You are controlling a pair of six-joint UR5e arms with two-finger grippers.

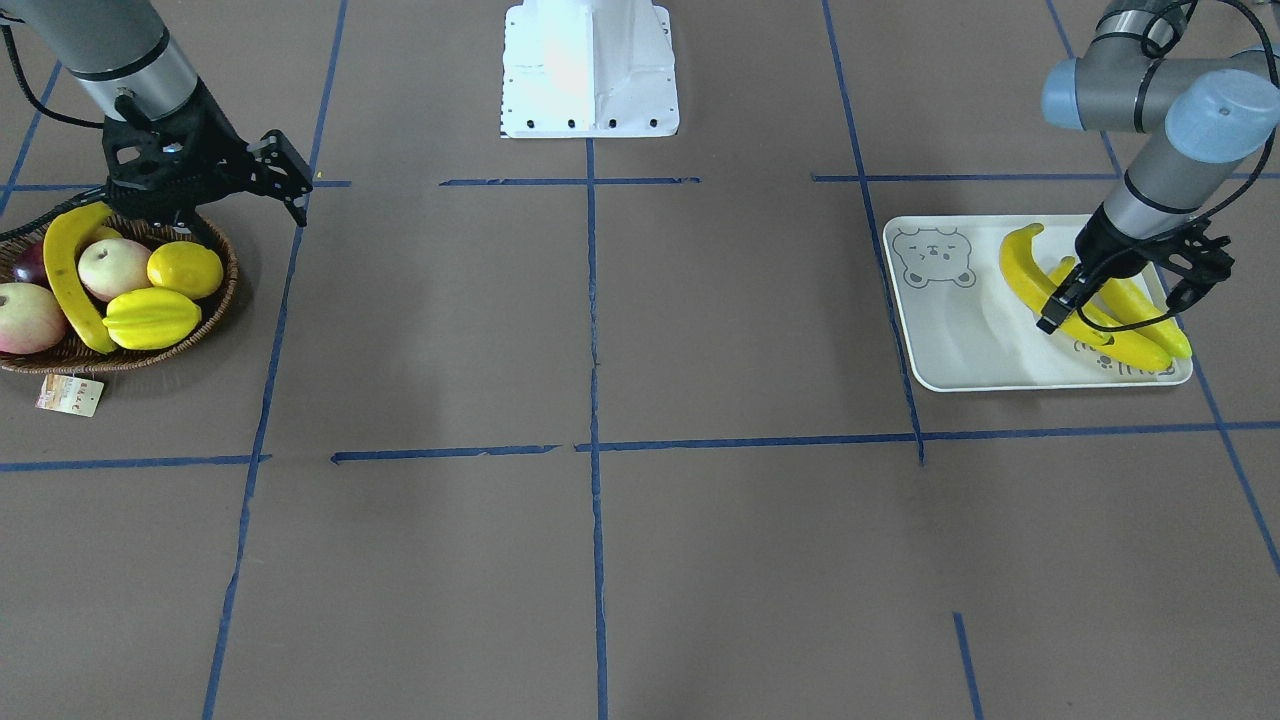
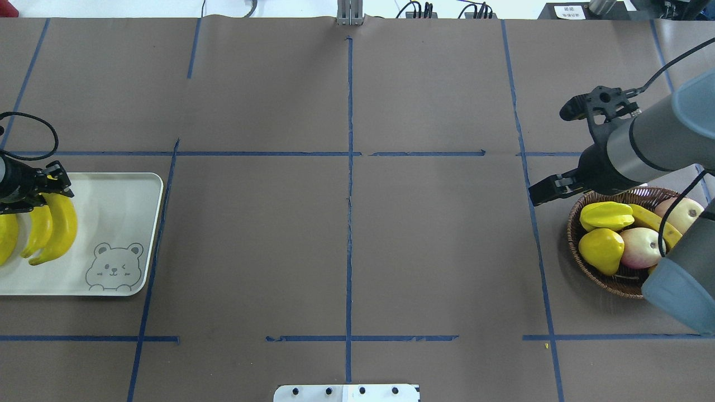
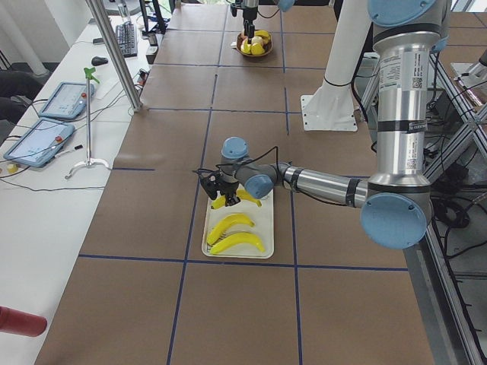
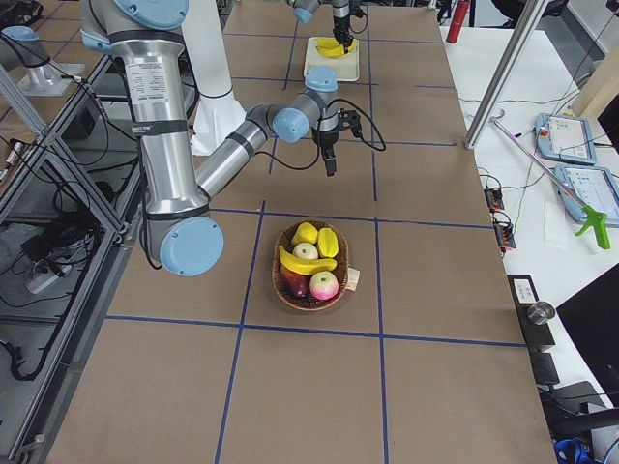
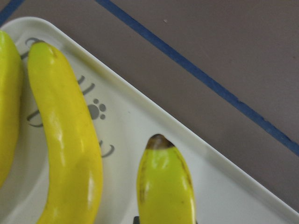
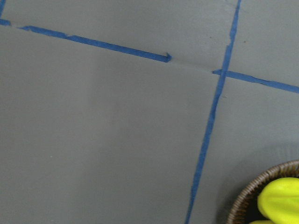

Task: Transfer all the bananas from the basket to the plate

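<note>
Starting at the left edge of the bench (image 2: 346, 251), going by the overhead view: the plate (image 2: 128, 195) sits right up against that edge, with the bear print in its near corner on the side toward the middle. Two bananas (image 2: 62, 223) lie on it side by side, bunched on the half away from the bear and pretty much touching each other. The left hand (image 1: 1115, 308) is down low over them. Its fingers are closed on a third banana, holding it just above the plate. The left wrist cam has that banana's dark tip at bottom centre. It's next to another banana, with grey lettering and a paw print on the plate between them.

The middle of the bench is brown paper crossed by blue tape lines (image 2: 349, 167), and the robot's white base (image 2: 346, 393) is at the near edge.

Over by the right edge is the basket (image 1: 213, 320), with its paper tag (image 1: 70, 394) lying on the bench beside it. The fourth banana (image 1: 68, 275) is in there, curved over the other fruit between two apples (image 1: 113, 268). A lemon (image 1: 186, 268) and a starfruit (image 1: 150, 318) sit beside them. Something dark red is tucked at the rim, can't tell what. The right hand (image 2: 550, 152) hangs raised over the bench, off the basket's rim on the side toward the middle, fingers wide apart and gripping nothing. Its wrist cam gets paper, tape and a bit of basket rim with yellow fruit in the bottom corner.
</note>
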